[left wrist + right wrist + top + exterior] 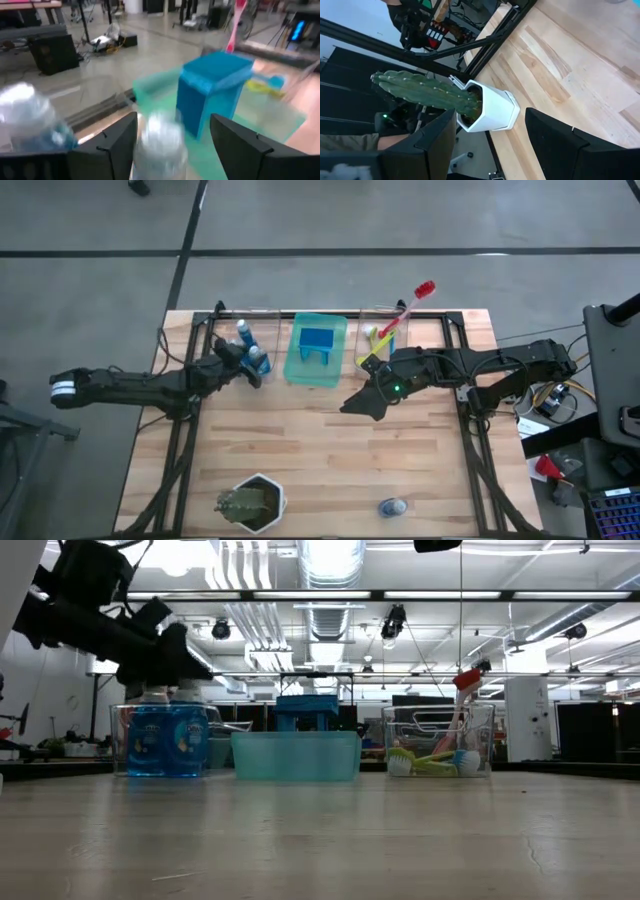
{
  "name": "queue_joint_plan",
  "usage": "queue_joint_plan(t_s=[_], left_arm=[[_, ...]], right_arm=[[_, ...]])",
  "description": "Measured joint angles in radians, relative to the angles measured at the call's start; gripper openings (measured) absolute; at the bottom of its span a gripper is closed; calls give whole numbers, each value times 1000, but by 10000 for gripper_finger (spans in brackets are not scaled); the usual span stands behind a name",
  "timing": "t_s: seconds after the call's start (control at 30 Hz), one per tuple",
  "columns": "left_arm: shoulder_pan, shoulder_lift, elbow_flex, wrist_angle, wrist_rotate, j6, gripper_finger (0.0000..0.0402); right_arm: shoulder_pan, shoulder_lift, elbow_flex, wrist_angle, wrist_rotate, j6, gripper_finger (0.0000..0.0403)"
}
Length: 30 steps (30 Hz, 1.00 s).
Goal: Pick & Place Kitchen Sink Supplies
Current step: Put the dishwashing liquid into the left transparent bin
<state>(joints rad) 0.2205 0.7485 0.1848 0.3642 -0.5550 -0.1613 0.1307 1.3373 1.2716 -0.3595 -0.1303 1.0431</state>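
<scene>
Two blue bottles with pale caps [250, 348] [165, 738] stand upright in a clear bin at the table's far left. My left gripper [247, 366] [173, 120] hovers open just above them, its fingers on either side of one pale cap [160, 140]; I see no touch. A blue stool-shaped object stands in the green tray [300, 370]. Red, blue and yellow-green brushes [390, 330] [440, 755] lean in the far right clear bin. A third blue bottle [392, 506] stands near the near edge. My right gripper [358, 404] [490, 115] is open over mid-table, holding nothing.
A green plant in a white hexagonal pot [250, 502] [492, 110] stands at the near edge, left of the third bottle. Bare wood lies between the far row of bins and the near edge. Black frame rails [180, 440] run along the table's left and right sides.
</scene>
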Motion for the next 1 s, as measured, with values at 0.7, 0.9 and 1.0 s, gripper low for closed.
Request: queue_joint_plan(t_s=[0.7,0.9,1.0], left_arm=[[-1,-143,340,-209,188,-47,239],[-1,-141,520,-295,400,-146,239],[-1,-135,593,-296,455,-210,239]], right_arm=[[41,0,0,-139,-57,-53,233],[150,1,0,-334,-65,-136,232],[175,14,-3,-415,-32,-105,232]])
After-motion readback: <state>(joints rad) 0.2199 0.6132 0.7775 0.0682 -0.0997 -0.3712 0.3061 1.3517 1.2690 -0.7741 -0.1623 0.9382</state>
